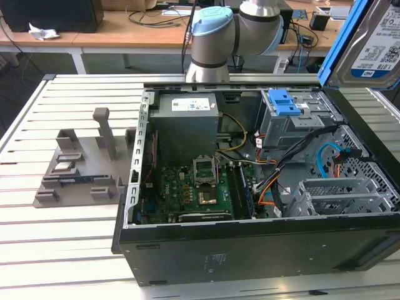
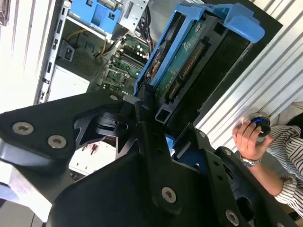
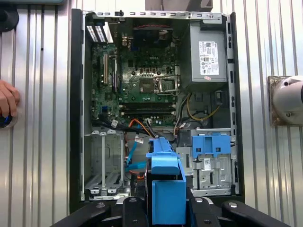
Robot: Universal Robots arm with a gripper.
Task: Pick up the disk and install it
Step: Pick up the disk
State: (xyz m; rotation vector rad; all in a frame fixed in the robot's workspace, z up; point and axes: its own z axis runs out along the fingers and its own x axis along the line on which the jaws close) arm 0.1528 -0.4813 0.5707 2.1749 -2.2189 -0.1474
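- Gripper [image 2: 161,118]: its black fingers [image 2: 147,135] are clamped on the blue carrier of the disk [image 2: 189,61], one on each side. The first wrist view shows the same grasp [image 3: 165,210].
- Disk: held in the air and tilted, touching nothing but the fingers. In the exterior view its silver body and white-and-blue label [image 1: 375,44] sit high at the exterior view's right. In the first wrist view its blue carrier [image 3: 165,182] shows edge-on above the drive-bay end of the case.
- Computer case [image 1: 250,250]: lies open on its side below the disk.
- Drive cage [image 3: 210,170]: grey metal with a blue latch [image 3: 211,144] on top, just beside the point under the disk.
- Motherboard [image 3: 142,80] and power supply [image 3: 208,56]: occupy the other end of the case, side by side.
- Table [image 1: 62,250]: slatted metal, carrying the case.
- Grey fixture [image 1: 81,169]: stands on the table at the exterior view's left, apart from the case.
- Person's hand [image 2: 248,137]: grips a small black-and-blue device beside the case.
- Arm [image 1: 219,37]: rises behind the case.
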